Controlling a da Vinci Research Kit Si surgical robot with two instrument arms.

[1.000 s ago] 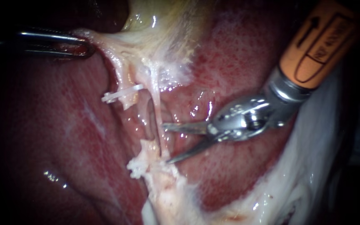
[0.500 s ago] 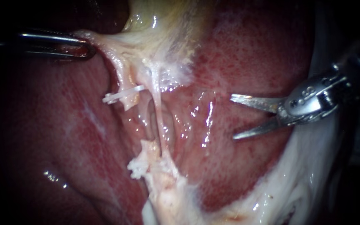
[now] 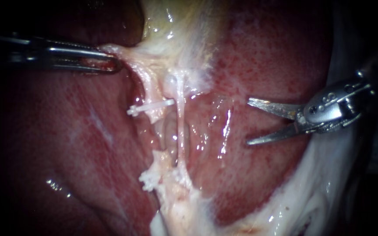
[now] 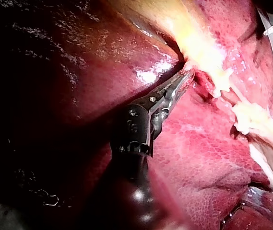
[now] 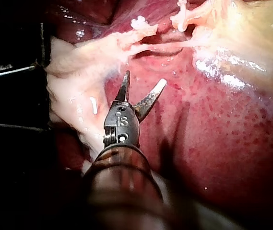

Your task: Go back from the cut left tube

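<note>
Jaws of my right instrument (image 3: 247, 121), two slim silver blades on a bright metal wrist, stand wide open with nothing between them; they hang over the wet, mottled red liver (image 3: 263, 61), well apart from the cut left tube (image 3: 150, 87); that pale pink tube lies in two parts, its upper part crossed by a thin white plastic clip (image 3: 152, 107), its lower stump (image 3: 154, 175) ending in a frayed whitish tuft, a bare gap between the two; just beside it a thin pale right tube (image 3: 180, 126) runs unbroken; jaws of my dark, slender left instrument (image 3: 115, 65) lie closed on a band of pale tissue (image 3: 123, 54) at the foot of the yellowish gallbladder (image 3: 176, 22), both sides pressing it.
</note>
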